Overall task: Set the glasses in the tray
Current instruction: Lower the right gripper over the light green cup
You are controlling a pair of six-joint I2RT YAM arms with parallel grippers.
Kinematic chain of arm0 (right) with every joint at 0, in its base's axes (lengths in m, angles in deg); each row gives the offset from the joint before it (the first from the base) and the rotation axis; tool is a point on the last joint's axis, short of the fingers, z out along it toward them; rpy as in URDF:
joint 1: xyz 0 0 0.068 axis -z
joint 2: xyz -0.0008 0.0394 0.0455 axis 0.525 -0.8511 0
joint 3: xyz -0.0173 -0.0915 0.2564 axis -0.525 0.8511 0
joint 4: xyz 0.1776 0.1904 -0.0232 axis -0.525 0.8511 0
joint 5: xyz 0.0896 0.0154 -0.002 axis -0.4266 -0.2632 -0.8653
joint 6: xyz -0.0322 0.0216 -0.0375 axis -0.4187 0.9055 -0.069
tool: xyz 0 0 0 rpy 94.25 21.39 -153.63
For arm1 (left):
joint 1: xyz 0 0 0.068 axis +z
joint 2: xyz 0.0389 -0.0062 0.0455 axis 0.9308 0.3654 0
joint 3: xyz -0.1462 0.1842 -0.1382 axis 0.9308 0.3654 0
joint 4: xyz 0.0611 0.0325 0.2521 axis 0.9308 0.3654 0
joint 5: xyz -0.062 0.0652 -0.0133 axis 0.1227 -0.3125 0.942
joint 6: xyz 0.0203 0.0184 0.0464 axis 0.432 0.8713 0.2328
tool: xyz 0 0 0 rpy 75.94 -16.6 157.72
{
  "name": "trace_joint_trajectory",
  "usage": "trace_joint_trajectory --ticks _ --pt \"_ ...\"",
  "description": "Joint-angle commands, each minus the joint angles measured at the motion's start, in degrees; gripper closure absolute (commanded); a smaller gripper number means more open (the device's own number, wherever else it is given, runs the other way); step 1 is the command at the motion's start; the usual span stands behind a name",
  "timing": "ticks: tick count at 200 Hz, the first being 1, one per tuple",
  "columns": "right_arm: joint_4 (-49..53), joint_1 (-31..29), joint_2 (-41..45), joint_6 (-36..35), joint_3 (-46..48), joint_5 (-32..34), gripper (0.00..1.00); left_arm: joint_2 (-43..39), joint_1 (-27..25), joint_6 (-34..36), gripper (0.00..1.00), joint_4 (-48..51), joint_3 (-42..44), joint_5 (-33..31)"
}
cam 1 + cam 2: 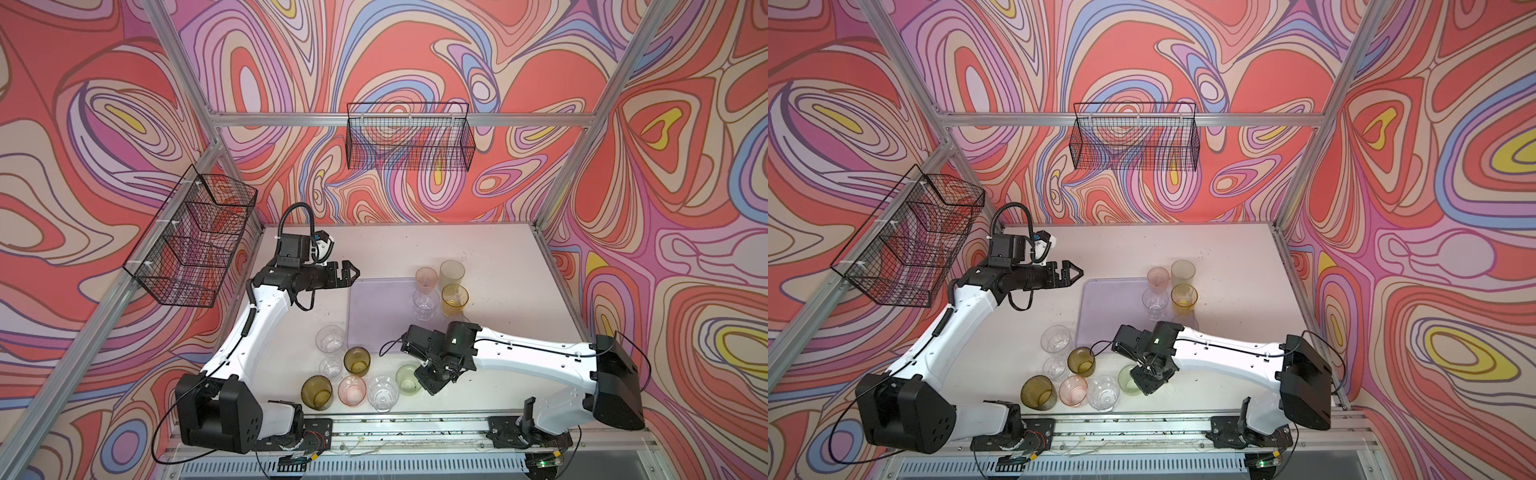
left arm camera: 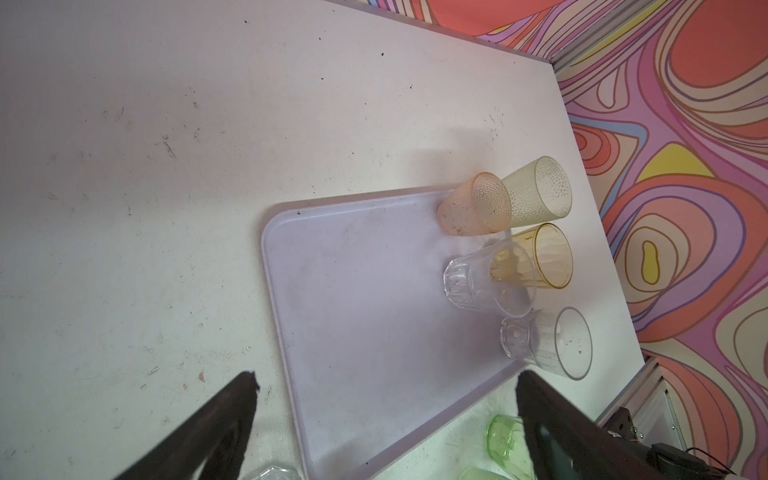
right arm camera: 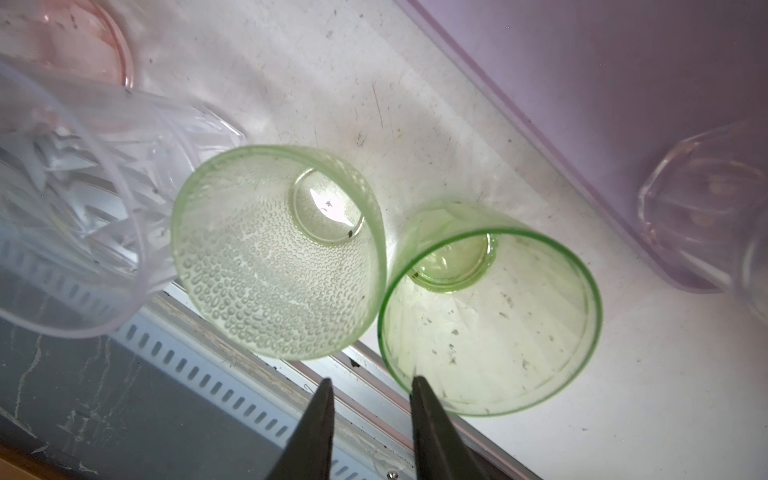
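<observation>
The lilac tray [image 1: 378, 307] [image 2: 365, 311] lies mid-table. Several glasses stand at its right end, among them a pink one [image 1: 426, 277], a tall pale yellow-green one [image 1: 452, 272], a yellow one [image 1: 455, 299] and a clear one [image 1: 426, 303]. Near the front edge stand several more glasses, including an olive one [image 1: 356, 360] and a pale green textured one [image 1: 407, 380] [image 3: 278, 253]. My right gripper [image 1: 432, 380] [image 3: 372, 380] hovers over the pale green glass and a bright green glass [image 3: 490, 307], jaws narrowly apart, one finger over the bright green rim. My left gripper [image 1: 353, 274] [image 2: 386, 378] hangs open beside the tray's far left corner.
Two black wire baskets hang on the walls, one at the back [image 1: 409, 137] and one on the left [image 1: 191, 241]. An aluminium rail [image 1: 415, 428] runs along the table's front edge, close in front of the front glasses.
</observation>
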Motion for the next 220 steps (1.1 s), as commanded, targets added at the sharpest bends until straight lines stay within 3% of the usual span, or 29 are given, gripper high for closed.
trace_joint_trajectory --ticks 1,176,220 --pt "-1.53 -0.38 1.75 0.54 1.34 0.09 0.69 0.02 0.26 -0.24 0.00 -0.06 0.05 0.34" --pt "-2.45 -0.36 -1.14 -0.30 3.06 3.33 0.80 0.11 0.26 -0.18 0.00 0.01 0.07 0.39" --pt "-1.74 -0.38 -1.04 -0.44 2.54 3.51 0.87 0.28 0.26 -0.24 0.00 0.01 -0.07 0.62"
